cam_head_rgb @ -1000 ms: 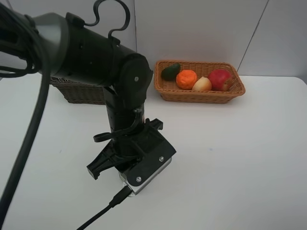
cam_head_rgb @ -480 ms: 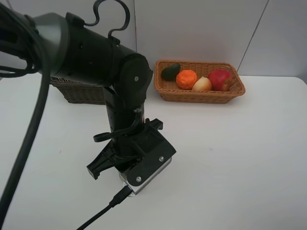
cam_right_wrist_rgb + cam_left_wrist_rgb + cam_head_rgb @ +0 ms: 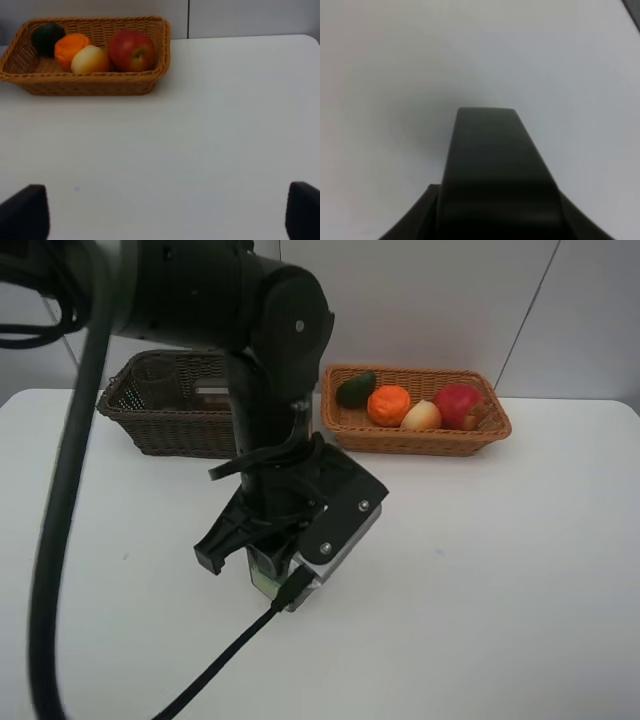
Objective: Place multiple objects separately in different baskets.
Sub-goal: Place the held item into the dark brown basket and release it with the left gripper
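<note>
The light orange-tan basket [image 3: 420, 437] [image 3: 90, 86] at the back holds a green avocado [image 3: 355, 390] [image 3: 46, 36], tangerine [image 3: 389, 405] [image 3: 70, 47], peach [image 3: 421, 416] [image 3: 90, 60] and red apple [image 3: 458, 405] [image 3: 131, 50]. The dark brown basket [image 3: 170, 435] stands to its left with a translucent cup [image 3: 150, 388] inside. My left gripper [image 3: 225, 555] points down over the table's middle. In the left wrist view a black blocky thing, apparently the black bottle [image 3: 487, 160], sits between its jaws. My right gripper [image 3: 162, 215] is open over bare table, its fingertips [image 3: 22, 210] far apart.
The big black left arm [image 3: 270, 360] and its cable [image 3: 230, 655] hide part of the dark basket and of the white table [image 3: 500, 570]. A grey wall stands right behind both baskets.
The left arm has risen and swung a little toward the back right. The dark basket behind it now shows more. The right gripper has not moved.
</note>
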`<state>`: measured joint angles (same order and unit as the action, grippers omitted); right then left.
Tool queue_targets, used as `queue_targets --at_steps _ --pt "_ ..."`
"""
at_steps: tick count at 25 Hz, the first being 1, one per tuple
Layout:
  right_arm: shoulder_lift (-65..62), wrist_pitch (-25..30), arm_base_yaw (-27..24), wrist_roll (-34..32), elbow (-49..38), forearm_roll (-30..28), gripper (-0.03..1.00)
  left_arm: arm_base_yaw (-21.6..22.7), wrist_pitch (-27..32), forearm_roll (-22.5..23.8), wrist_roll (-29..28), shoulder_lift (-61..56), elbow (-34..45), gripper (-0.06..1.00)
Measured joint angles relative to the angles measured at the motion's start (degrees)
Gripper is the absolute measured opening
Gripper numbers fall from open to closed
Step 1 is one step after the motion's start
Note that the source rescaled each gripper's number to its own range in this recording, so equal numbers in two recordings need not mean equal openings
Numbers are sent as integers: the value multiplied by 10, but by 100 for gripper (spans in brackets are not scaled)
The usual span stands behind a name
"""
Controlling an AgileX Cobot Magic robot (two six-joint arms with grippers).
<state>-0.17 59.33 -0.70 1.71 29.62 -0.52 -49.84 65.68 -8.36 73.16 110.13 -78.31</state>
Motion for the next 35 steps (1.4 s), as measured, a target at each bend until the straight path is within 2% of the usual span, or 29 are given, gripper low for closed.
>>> queue_targets --at_steps 3,9,18,22,31,35 --pt "0 0 0 0 0 0 100 16 26 2 -50 0 -51 51" --pt "0 0 0 0 0 0 100 59 33 13 -133 0 -129 51" --pt "0 0 0 0 0 0 100 136 33 17 -170 0 -202 51" --pt "0 0 0 0 0 0 100 164 -18 34 -173 0 -205 51" --pt "0 0 0 0 0 0 100 201 -187 93 -199 14 -205 51" --pt "0 0 0 0 0 0 100 213 -229 103 -202 41 -205 51"
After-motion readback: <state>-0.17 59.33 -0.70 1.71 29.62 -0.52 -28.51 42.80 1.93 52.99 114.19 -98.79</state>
